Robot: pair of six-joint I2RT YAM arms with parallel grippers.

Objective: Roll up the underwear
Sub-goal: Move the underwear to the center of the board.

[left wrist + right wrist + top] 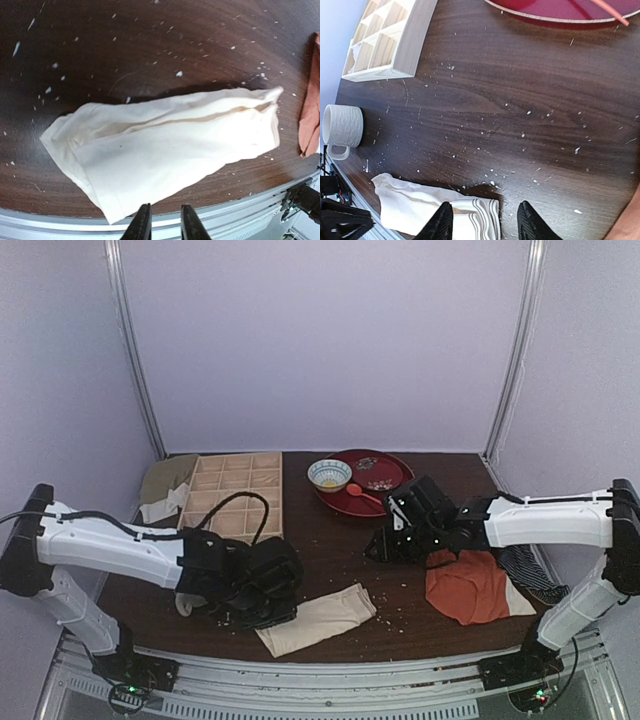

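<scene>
The cream underwear [320, 617] lies folded into a long flat strip near the table's front edge. In the left wrist view it [170, 147] fills the middle, with one corner close to my fingertips. My left gripper [262, 602] [165, 227] hovers at the strip's left end with the jaws a little apart and empty. My right gripper [384, 545] [485, 222] is open wide and empty beyond the strip's right end. The underwear's striped waistband end [480, 222] shows between the right gripper's fingers, nearer the left one.
An orange-red garment [470, 585] and a dark striped cloth [532, 575] lie under the right arm. A wooden organizer [232, 495], a bowl [329, 474] and a red plate [380, 480] stand at the back. A white mug [342, 127] lies by the left arm. Crumbs dot the table.
</scene>
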